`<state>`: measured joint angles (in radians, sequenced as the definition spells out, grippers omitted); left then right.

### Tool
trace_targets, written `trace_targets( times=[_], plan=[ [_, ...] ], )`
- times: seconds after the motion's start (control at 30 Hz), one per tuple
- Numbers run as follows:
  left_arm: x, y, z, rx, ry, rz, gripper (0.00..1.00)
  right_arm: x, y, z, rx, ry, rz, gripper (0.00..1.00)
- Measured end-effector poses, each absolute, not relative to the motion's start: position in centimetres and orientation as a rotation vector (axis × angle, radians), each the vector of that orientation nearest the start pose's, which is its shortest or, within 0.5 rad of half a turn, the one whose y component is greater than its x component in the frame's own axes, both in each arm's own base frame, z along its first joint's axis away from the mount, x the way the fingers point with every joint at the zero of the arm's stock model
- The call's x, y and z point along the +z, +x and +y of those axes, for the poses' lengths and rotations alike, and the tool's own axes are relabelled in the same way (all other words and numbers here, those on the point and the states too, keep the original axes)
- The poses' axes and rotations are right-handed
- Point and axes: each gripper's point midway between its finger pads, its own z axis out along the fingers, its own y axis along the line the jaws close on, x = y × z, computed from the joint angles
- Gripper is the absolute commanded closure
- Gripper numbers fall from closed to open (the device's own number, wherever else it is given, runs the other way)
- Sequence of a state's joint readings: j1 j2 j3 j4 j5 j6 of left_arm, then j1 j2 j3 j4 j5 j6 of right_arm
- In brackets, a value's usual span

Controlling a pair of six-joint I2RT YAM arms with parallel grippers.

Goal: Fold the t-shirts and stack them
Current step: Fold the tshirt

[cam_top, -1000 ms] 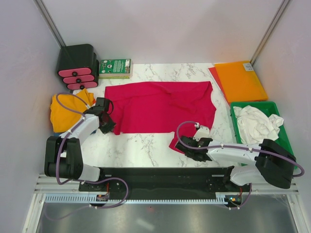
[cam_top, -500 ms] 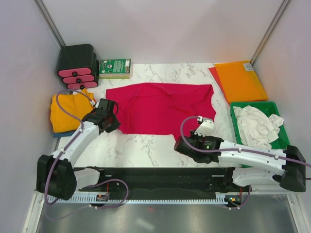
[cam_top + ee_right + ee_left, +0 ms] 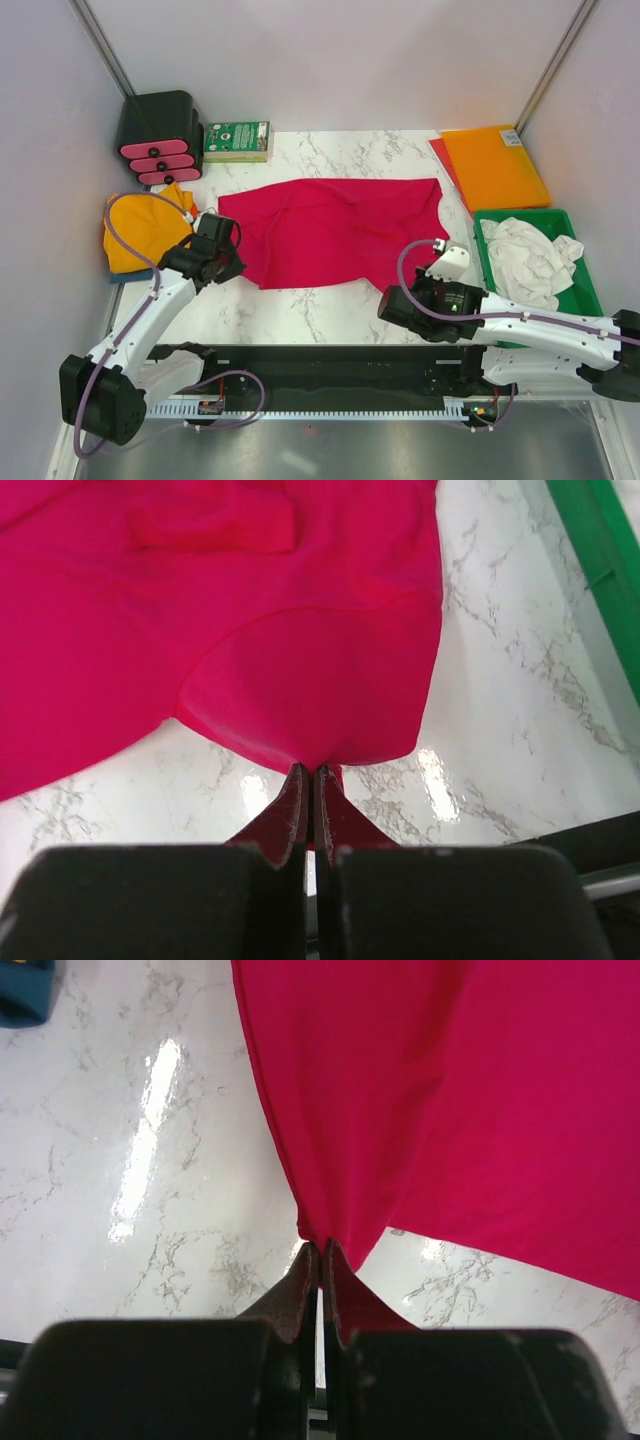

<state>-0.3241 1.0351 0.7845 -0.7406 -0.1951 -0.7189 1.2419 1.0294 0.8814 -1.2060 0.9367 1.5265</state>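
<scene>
The crimson-red t-shirt [image 3: 335, 232] lies spread across the middle of the marble table. My left gripper [image 3: 228, 262] is shut on its near left corner, seen pinched in the left wrist view [image 3: 322, 1245]. My right gripper [image 3: 392, 297] is shut on its near right edge, seen pinched in the right wrist view [image 3: 311, 769]. Both corners hang lifted a little off the table. A golden-yellow t-shirt [image 3: 140, 228] lies bunched at the left on a blue one. A white t-shirt [image 3: 528, 255] lies crumpled in the green tray [image 3: 575, 243] at the right.
A black box with pink pads [image 3: 158, 137] and a green book [image 3: 237, 140] stand at the back left. An orange plastic sheet [image 3: 492, 166] lies at the back right. A black rail [image 3: 320, 358] runs along the near edge.
Both grippers have risen with the red shirt's near corners. The shirt's near edge has pulled taut and shifted; both arms have stretched out.
</scene>
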Motion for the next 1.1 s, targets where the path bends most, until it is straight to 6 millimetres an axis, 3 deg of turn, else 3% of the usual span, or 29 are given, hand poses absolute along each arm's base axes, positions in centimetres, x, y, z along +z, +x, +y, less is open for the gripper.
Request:
trace_targets(
  times=[0.1, 0.23, 0.33, 0.53, 0.67, 0.83, 0.97, 1.1],
  plan=[
    [12.2, 24.1, -7.0, -0.147, -0.575, 2.463, 0.98, 17.7, 17.4, 13.1, 0.041, 0.441, 2.1, 1.0],
    [15.6, 25.8, -7.0, -0.158, -0.574, 2.384, 0.98, 20.8, 18.3, 13.0, 0.071, 0.466, 2.022, 1.0],
    [17.5, 27.1, -6.8, -0.149, -0.579, 2.337, 0.98, 21.9, 18.6, 12.6, 0.076, 0.473, 1.986, 1.0],
    [17.2, 28.5, -5.9, -0.087, -0.612, 2.348, 0.98, 22.8, 18.6, 11.7, 0.084, 0.484, 1.95, 1.0],
    [16.9, 28.3, -5.8, -0.073, -0.615, 2.36, 0.98, 21.0, 18.3, 10.9, 0.055, 0.481, 1.966, 1.0],
    [14.5, 26.5, -4.9, -0.015, -0.621, 2.405, 0.98, 15.9, 17.0, 9.6, -0.047, 0.436, 2.055, 1.0],
    [11.9, 24.8, -4.3, 0.044, -0.626, 2.475, 0.98, 14.0, 16.4, 9.4, -0.064, 0.435, 2.101, 1.0],
    [10.5, 23.8, -3.6, 0.082, -0.646, 2.511, 0.98, 13.7, 16.3, 9.7, -0.052, 0.444, 2.111, 1.0]
  ],
)
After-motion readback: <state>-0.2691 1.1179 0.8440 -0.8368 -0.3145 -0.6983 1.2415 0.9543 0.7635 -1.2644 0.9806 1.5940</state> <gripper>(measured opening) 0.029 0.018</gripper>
